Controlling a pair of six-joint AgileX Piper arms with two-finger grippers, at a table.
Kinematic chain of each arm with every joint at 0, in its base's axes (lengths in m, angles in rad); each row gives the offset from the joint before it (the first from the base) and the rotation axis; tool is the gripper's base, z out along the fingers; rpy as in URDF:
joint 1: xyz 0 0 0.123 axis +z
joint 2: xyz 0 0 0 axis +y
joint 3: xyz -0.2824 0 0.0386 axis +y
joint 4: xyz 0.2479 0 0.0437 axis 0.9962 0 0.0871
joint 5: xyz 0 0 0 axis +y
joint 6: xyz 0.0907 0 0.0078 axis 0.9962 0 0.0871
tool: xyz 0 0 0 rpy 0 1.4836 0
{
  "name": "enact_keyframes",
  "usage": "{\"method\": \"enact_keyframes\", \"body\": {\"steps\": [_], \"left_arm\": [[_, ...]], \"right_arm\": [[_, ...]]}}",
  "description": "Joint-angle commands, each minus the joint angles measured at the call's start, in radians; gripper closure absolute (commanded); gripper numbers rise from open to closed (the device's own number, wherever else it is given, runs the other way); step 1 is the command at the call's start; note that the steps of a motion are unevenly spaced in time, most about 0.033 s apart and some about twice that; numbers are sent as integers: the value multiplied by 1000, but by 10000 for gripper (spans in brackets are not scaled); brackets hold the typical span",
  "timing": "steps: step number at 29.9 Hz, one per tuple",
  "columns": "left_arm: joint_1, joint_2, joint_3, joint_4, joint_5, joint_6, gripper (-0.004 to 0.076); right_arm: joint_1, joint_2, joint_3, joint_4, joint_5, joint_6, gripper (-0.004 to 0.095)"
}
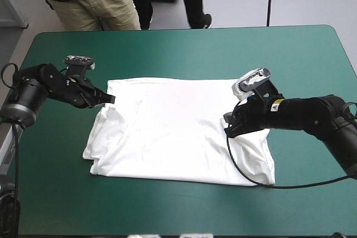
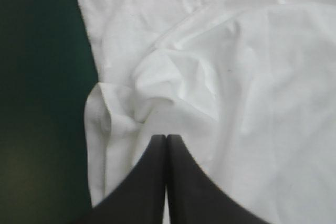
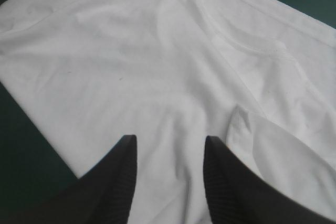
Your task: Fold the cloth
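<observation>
So, left tool (image 1: 109,100): clenched, black fingers (image 2: 149,182) meeting in one point, above the T-shirt near its far left corner.
Cloth at left tool: puckered into soft folds just ahead of the tip; a hemmed edge runs beside it, with teal-green cover past that.
T-shirt (image 1: 178,132): white, spread mostly flat mid-table between both tools; left side doubled in loose layers.
Right tool (image 1: 230,127): partly open, fingers apart, pointing in over the T-shirt's right part.
Cloth at right tool: smooth white field between and ahead of the fingers; a turned-over hemmed flap (image 3: 262,145) just beside one finger. Contact with the cloth: cannot tell.
Table (image 1: 184,48): teal-green cover bare on all sides of the T-shirt.
</observation>
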Motion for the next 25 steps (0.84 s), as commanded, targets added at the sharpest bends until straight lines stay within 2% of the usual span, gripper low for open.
{"method": "enact_keyframes", "body": {"steps": [1, 6, 9, 17, 21, 25], "left_arm": [[-77, -32, -31, -34, -16, -1, 741], [-228, -21, -25, 63, -28, -45, 741], [-276, -12, 13, 122, -72, -89, 741], [-277, 81, 216, 140, -243, -105, 741], [-277, 98, 220, 140, -257, -105, 741], [-277, 67, 197, 140, -228, -108, 741]], "right_arm": [[-1, -43, -26, -14, -37, 6, 544], [-1, -86, -12, -281, 9, 175, 561], [-1, -133, 40, -350, 11, 226, 561], [-1, -243, 242, -359, -79, 293, 561], [-1, -258, 260, -359, -79, 310, 561], [-1, -273, 260, -361, -61, 318, 551]]}}
